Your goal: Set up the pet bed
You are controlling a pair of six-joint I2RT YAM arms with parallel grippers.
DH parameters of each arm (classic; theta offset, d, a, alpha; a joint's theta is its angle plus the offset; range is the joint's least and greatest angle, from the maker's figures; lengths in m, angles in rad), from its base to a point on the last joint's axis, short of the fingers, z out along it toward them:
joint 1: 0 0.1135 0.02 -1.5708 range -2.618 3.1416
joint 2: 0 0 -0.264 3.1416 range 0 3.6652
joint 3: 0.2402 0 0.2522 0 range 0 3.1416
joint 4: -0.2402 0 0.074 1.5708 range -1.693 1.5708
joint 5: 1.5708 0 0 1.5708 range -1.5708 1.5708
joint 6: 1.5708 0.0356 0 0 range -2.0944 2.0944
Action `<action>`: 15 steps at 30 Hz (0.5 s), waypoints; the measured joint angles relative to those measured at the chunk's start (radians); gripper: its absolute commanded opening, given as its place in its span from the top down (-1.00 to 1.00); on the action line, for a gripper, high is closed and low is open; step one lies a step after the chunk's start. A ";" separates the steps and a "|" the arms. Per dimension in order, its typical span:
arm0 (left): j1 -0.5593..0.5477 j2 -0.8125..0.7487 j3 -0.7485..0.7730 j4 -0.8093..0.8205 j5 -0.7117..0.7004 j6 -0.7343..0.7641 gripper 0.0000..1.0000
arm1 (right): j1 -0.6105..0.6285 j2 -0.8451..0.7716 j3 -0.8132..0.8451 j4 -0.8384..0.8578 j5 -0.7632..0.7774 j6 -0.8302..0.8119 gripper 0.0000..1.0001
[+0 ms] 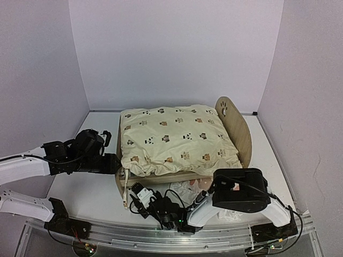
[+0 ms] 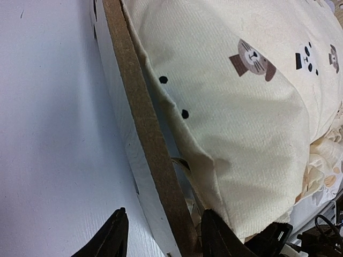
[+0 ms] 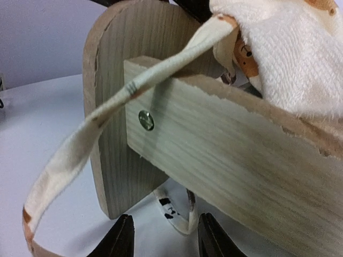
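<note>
The white table (image 1: 86,190) carries the pet bed (image 1: 239,131) at its middle, with the arched headboard to the right and the footboard (image 2: 147,128) to the left. A cream animal-print cushion (image 1: 171,136) fills the frame and bulges over its edges. The left gripper (image 2: 163,238) straddles the footboard's top edge, one finger on each side; I cannot tell whether it presses the wood. The right gripper (image 3: 163,235) sits by the near side rail (image 3: 241,171) with its fingers spread, and a loop of cream strap (image 3: 174,213) lies between them, unpinched.
</note>
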 measured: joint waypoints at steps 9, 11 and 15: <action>0.000 -0.025 -0.012 0.004 0.001 0.001 0.05 | 0.002 0.069 0.087 0.024 0.111 -0.019 0.13; 0.000 -0.025 -0.012 0.004 0.001 0.002 0.06 | 0.001 0.078 0.097 0.025 0.135 -0.026 0.15; 0.000 -0.025 -0.012 0.004 0.001 0.003 0.06 | 0.000 0.098 0.122 0.026 0.173 -0.036 0.23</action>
